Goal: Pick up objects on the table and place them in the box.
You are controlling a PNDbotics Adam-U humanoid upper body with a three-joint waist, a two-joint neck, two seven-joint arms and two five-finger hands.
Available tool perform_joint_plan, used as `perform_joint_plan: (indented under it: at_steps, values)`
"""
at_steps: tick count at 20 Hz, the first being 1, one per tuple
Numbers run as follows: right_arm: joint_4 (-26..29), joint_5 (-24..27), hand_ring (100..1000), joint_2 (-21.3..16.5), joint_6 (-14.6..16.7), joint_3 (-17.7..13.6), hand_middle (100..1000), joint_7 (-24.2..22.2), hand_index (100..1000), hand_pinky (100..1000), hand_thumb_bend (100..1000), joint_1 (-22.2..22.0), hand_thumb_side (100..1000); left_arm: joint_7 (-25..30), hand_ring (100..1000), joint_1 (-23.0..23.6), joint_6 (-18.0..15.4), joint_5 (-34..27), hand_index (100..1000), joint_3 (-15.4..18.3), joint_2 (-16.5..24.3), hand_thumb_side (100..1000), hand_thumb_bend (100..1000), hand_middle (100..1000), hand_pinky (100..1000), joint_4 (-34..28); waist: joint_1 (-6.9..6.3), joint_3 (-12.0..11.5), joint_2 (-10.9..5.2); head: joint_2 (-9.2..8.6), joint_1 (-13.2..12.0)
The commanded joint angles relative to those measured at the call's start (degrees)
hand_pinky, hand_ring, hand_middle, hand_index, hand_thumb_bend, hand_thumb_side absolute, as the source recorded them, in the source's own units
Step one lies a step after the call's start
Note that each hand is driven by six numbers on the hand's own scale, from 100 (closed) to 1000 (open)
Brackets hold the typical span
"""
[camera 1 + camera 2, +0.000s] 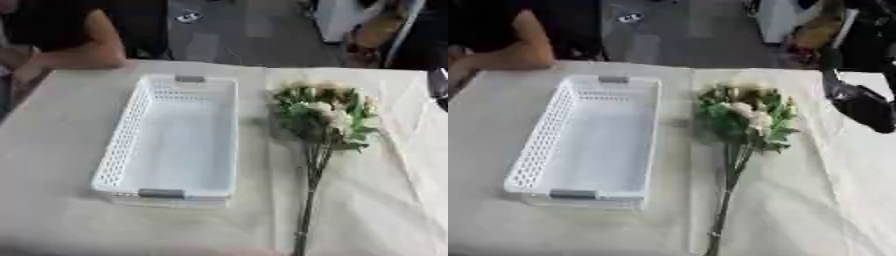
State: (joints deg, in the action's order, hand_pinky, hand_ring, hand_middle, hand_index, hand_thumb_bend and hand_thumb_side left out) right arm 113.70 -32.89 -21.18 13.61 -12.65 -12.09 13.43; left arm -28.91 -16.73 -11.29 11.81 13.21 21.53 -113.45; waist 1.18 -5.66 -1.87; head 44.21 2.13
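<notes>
On the table (52,165), covered with a pale cloth, one bunch of flowers (745,120) lies flat. Its long green stems reach toward the near edge, and its cream blooms and green leaves point away. Nothing lies on top of the bunch.

Just beside it, on the left, sits one white basket (131,130), the box with holes in its sides and a grey handle at each end. It holds nothing. A small gap of cloth keeps the basket and the flowers apart.

Farther back on the right, the right arm (864,102) comes in from the upper corner. It is black and hangs above the cloth, near the blooms but not touching them. I cannot tell how its hand is held. No left hand shows.

Behind the far left corner, a person's arm (83,50) rests on the table edge.
</notes>
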Motion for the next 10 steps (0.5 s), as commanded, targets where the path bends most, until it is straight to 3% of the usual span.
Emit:
perform_joint_plan:
  at_steps: [1, 10]
  values:
    - [0.90, 0.05, 976, -1.22, 0.09, -0.37, 881, 0.08, 1000, 833, 100, 0.34, 421, -0.06, 748, -0.97, 0.07, -0.21, 858, 0.24, 1.04, 805, 157, 866, 595, -1.14, -0.08, 0.05, -0.32, -0.09, 0.59]
    - [0.90, 0.04, 972, -1.28, 0.19, -0.31, 877, -0.03, 1000, 829, 100, 0.35, 419, 0.37, 747, -1.17, 0.19, -0.06, 857, 0.09, 1.08, 807, 156, 865, 595, -1.14, -0.03, 0.05, -0.36, -0.09, 0.60]
